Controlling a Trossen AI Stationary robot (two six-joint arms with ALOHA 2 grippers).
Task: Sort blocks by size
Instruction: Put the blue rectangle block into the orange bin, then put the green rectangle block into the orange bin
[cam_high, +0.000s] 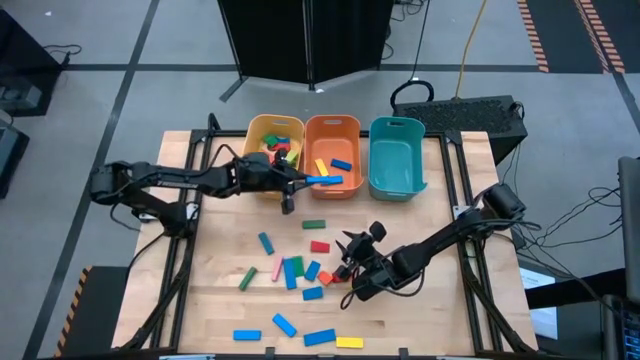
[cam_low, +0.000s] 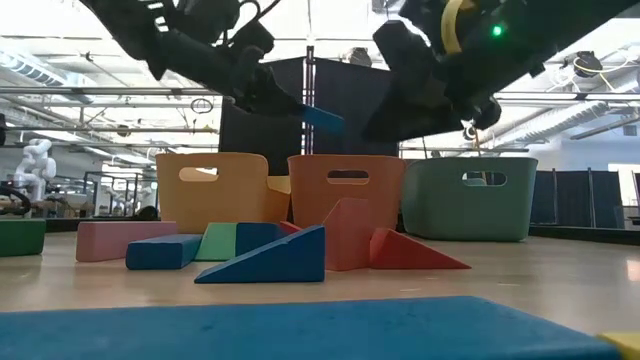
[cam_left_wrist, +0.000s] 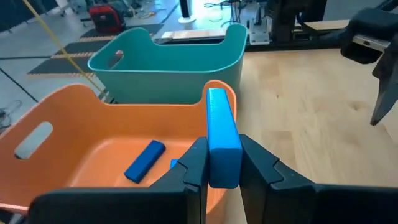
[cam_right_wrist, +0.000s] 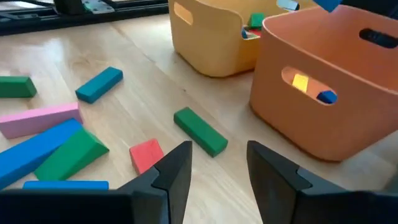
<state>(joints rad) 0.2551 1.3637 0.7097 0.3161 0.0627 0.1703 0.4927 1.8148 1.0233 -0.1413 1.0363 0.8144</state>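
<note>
The held blue bar (cam_left_wrist: 222, 134) is a long, flat-sided rectangular block of bright blue, with square ends and a smooth top face. The left gripper (cam_left_wrist: 222, 177) is clamped on one end of it; the other end projects forward over the front rim of the orange bin (cam_high: 333, 150).

Inside the orange bin lie a second blue bar (cam_left_wrist: 144, 160) and a yellow block (cam_high: 321, 167). The yellow bin (cam_high: 272, 132), touching the orange bin on one side, holds several mixed-colour blocks (cam_high: 279, 148). The teal bin (cam_high: 396, 155) stands just beside the orange bin on the other side.

On the table (cam_high: 440, 310) in front of the orange bin, loose blocks are scattered: a green bar (cam_right_wrist: 199, 130), a small red block (cam_right_wrist: 146, 153), a pink bar (cam_right_wrist: 38, 119), a green wedge (cam_right_wrist: 71, 154) and further blue bars (cam_right_wrist: 99, 83).

The right gripper (cam_right_wrist: 214, 165) hangs low over the table near the red block, in front of the orange bin, fingers parted and holding nothing.
</note>
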